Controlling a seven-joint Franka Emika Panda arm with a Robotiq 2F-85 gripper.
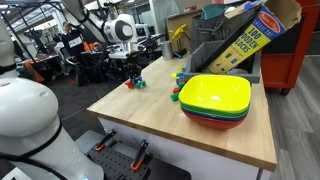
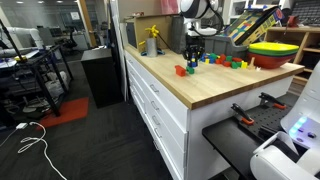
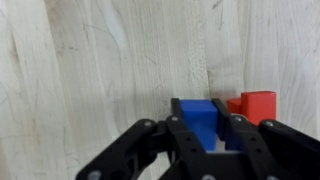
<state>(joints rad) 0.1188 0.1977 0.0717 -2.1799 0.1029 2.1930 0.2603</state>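
One blue block (image 3: 195, 108) is pinched in the gripper (image 3: 205, 130), with the wooden table (image 3: 80, 60) below and a red block (image 3: 252, 105) just beside it. Yellow box (image 1: 245, 40) further back says "100 WOOD BLOCKS".

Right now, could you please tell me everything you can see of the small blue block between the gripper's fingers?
The small blue block looks like solid, matt-painted wood, with squared edges and a darker recess or shadow in its middle. It sits upright over the pale wooden tabletop, clamped between the fingers of the black gripper, which press on its two sides. Whether it rests on the wood cannot be told. A small red block lies close beside it.
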